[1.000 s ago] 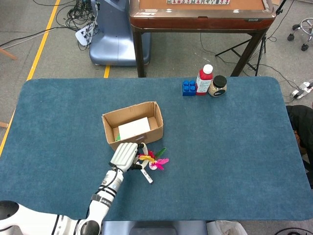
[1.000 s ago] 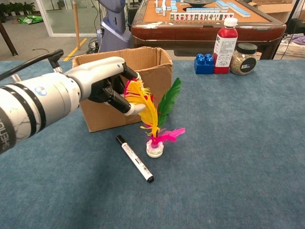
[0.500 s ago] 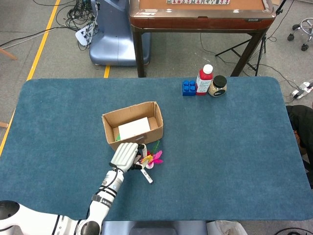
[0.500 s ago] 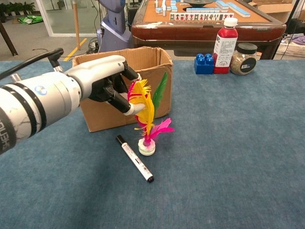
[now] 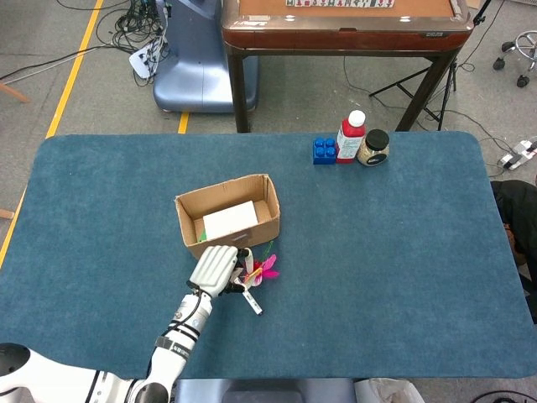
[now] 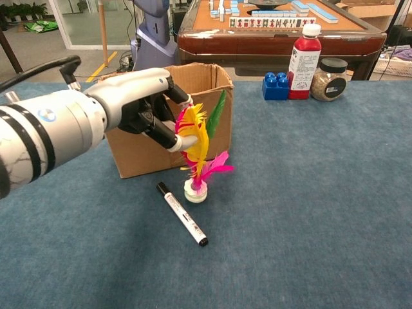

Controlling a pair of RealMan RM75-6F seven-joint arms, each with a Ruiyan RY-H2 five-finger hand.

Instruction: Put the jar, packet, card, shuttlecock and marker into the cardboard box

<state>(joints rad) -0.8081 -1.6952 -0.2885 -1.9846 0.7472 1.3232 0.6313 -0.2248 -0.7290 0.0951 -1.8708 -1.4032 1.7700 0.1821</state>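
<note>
My left hand [image 5: 214, 269] [image 6: 138, 106] pinches the yellow feathers of the shuttlecock [image 5: 260, 270] [image 6: 196, 151], right in front of the cardboard box [image 5: 270, 201] [image 6: 138, 158]. The shuttlecock stands upright with its white base low over the blue cloth; I cannot tell whether the base touches. The black-and-white marker [image 5: 250, 300] [image 6: 183, 214] lies on the cloth just beside that base. A flat white item [image 5: 229, 220] lies inside the box. The jar [image 5: 373, 148] [image 6: 328, 79] stands at the far right side of the table. My right hand is out of both views.
A red bottle [image 5: 351, 136] [image 6: 303, 61] and a blue block [image 5: 324, 150] [image 6: 275, 85] stand next to the jar. Behind the table are a brown game table [image 5: 344, 29] and a blue-grey machine base [image 5: 197, 59].
My left hand has drawn the shuttlecock left toward the box front and tipped it more upright. The marker has not moved.
</note>
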